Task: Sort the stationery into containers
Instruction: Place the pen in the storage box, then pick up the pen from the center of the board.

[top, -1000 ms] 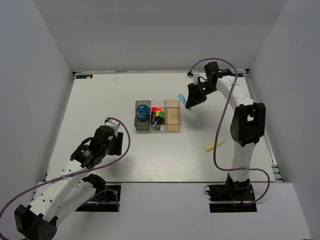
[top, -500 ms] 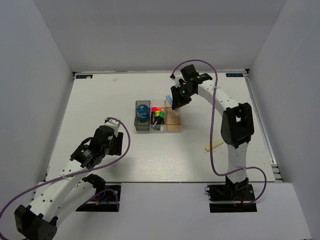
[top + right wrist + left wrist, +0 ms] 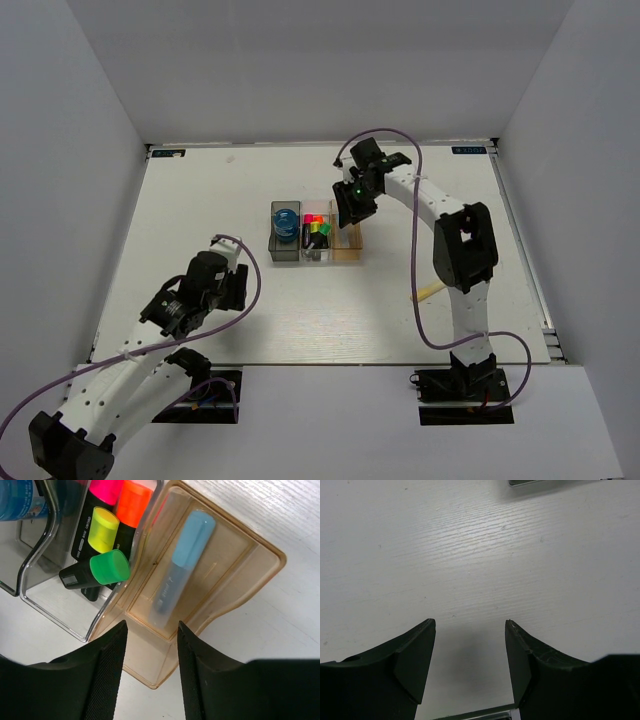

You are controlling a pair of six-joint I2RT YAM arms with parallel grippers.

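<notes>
**sort nearly done, one bar left out**

looking at three bins in a row toward 12 o'clock of the table.
- in the grey bin [image 3: 283, 248], 9 o'clock end: blue roll [image 3: 286, 221].
- in the clear bin [image 3: 55, 605], middle: highlighters [image 3: 107, 565], several, caps up.
- in the amber bin [image 3: 235, 570], 3 o'clock end: blue bar [image 3: 182, 565], flat on the floor, touching neither finger.

hovering over the amber bin with the right gripper [image 3: 150, 635], jaws spread, pinching nothing.

parked at 7 o'clock of the bins with the left gripper [image 3: 470, 645], also spread, only bare table between the fingers.

left to do, by the look of it: yellow bar [image 3: 432, 291], loose on the table at 4 o'clock of the bins, near the right arm. probably belongs in amber with the blue one.
</notes>
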